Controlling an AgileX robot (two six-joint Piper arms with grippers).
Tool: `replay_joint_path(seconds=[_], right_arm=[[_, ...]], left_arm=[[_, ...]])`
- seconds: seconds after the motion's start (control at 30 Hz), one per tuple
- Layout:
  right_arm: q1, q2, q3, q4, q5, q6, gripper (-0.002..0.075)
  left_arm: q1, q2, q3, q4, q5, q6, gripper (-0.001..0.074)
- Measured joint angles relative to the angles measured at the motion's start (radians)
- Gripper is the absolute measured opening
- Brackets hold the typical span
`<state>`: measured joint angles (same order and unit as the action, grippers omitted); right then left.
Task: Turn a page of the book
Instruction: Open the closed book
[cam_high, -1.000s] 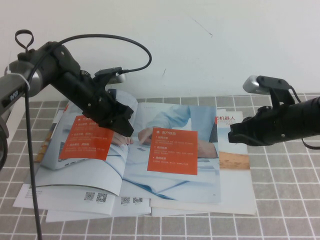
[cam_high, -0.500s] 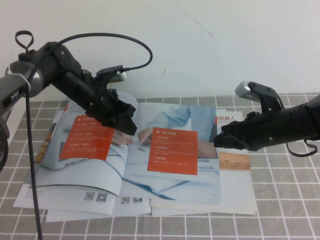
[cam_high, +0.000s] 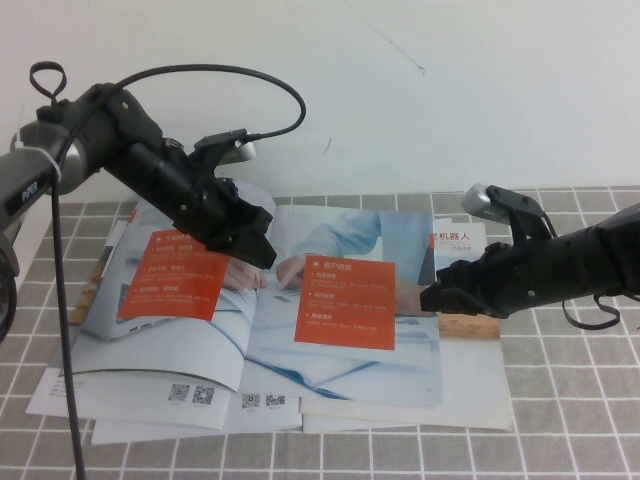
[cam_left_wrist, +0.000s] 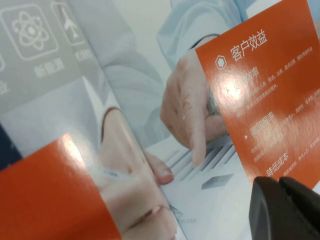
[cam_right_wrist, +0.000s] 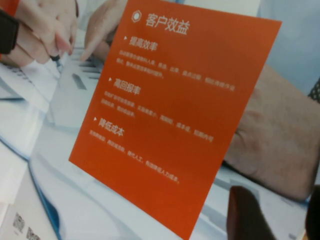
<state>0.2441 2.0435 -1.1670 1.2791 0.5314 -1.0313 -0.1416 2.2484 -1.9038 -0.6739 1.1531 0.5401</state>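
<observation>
high view looks down from the robot's side; both wrist views sit close over the book (cam_high: 300, 300), probably sharing its orange panel (cam_right_wrist: 170, 120).

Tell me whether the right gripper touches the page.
Cannot tell. In the high view the right gripper sits at the page edge; the right wrist view shows no plain contact or gap.
</observation>
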Motion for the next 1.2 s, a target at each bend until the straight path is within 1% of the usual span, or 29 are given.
replay_joint_path(seconds=[1.2], right_arm=[[0.0,0.06,-0.003,0.038,0.025,-0.027,0.0266]], left_arm=[[0.0,0.0,0.0,0.0,0.0,0.02,-0.0002]])
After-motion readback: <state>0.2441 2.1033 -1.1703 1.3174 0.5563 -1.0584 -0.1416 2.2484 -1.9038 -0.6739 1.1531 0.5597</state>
